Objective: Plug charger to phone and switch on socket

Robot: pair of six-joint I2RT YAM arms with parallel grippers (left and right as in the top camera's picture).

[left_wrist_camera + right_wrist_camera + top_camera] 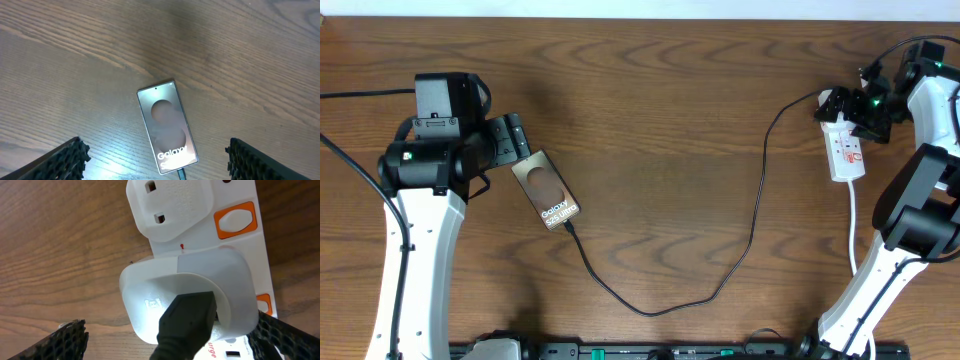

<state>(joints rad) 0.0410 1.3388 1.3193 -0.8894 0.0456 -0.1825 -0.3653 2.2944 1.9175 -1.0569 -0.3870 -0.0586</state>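
The phone [546, 191] lies at nine o'clock on the table [670, 90], the charger [755, 215] tip seated in its five o'clock end, so plugging looks done; the left gripper [516, 142] stands at its eleven o'clock, jaws apart, empty. At two o'clock the right gripper [848, 110] hovers, jaws wide, over the socket [847, 152]; pressing its orange switch [235, 221] seems left to do.

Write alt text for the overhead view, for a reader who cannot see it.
A phone lies on a wooden table, with a black charger cable looping from its lower end to a white power strip at the right. The open left gripper is beside the phone; the open right gripper is over the strip's far end.
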